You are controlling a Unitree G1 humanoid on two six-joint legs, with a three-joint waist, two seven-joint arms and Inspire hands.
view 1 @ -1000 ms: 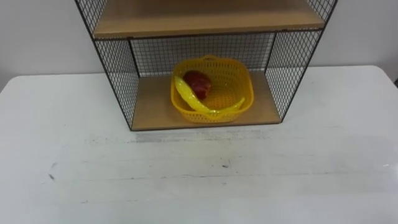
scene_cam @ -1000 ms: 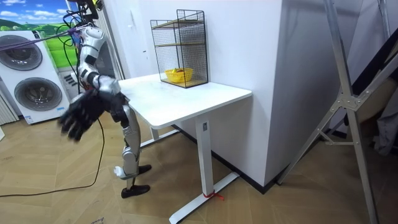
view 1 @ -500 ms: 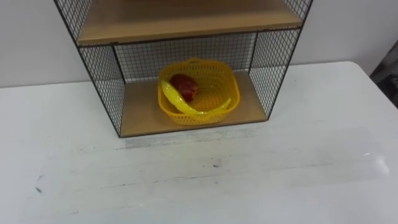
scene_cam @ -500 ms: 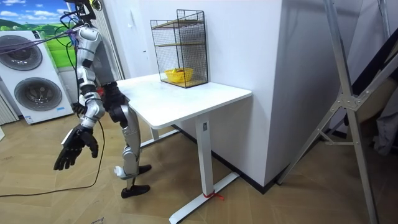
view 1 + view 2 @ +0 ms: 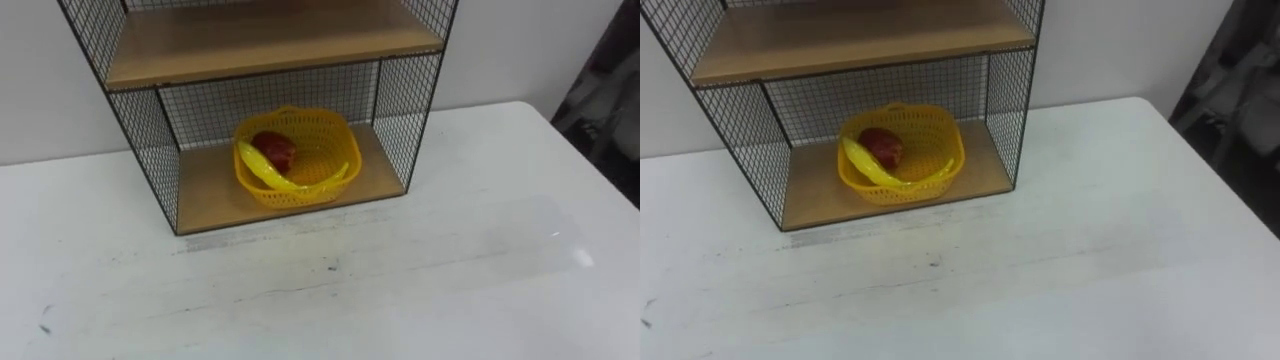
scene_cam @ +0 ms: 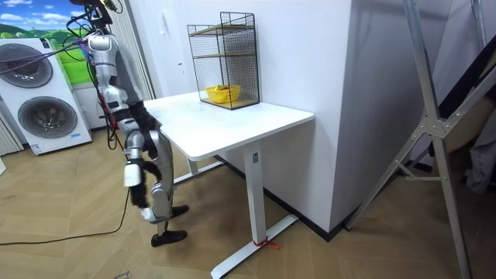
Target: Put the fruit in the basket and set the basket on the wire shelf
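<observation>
Room view: right hand (image 6: 136,186) hangs low (basket (image 5: 310,190) sits on wire shelf (image 5: 140,130)).

robot stands upright, torso straight. right arm hangs straight down along its side, elbow unbent. right hand (image 6: 139,198) sits low beside the thigh, pointing toward the floor.

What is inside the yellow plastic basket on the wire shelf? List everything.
A red apple and a yellow banana lie in the yellow plastic mesh basket on the lower wooden board of the black wire shelf. The basket floor beneath them is bare.
</observation>
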